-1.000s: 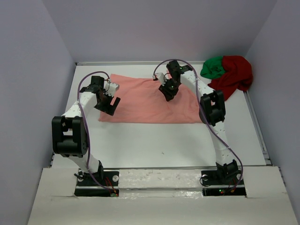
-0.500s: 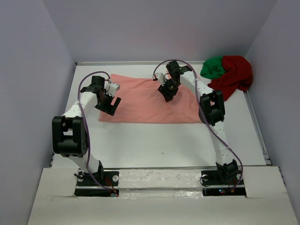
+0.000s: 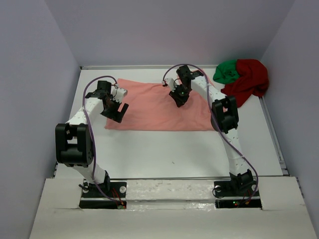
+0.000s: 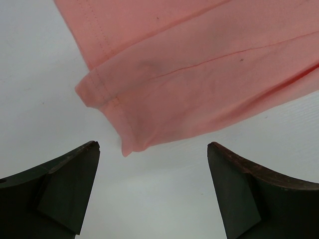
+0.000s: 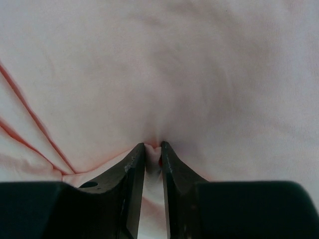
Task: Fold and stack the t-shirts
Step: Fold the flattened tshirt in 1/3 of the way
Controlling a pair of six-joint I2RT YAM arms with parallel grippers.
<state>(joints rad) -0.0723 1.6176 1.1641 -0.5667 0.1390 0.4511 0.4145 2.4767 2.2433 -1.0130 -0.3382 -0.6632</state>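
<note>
Your right gripper point(image 5: 153, 154) has its jaws drawn narrow on a small pucker of the salmon-pink shirt point(image 3: 154, 107), pinching cloth about midway between the garment's far and near edges, right of its middle. Your left gripper point(image 4: 153, 164) hangs wide apart and holding nothing, just above the shirt's near-left corner, where a stitched hem lies over a second layer. The pink shirt is spread across the far half of the table point(image 3: 174, 154), reaching from near the left edge to right of centre. It lies mostly flat in a rough rectangle, with a few creases fanning out from the pinch. It may have been doubled over once, though the overhead view is too coarse to say for certain. The green shirt point(image 3: 227, 71) and the dark red shirt point(image 3: 249, 79) sit bunched together in the far right corner, touching each other, crumpled and unfolded. As things lie, the job looks barely begun: one shirt is in mid-fold at best, two are untouched, and no stack has been started.
</note>
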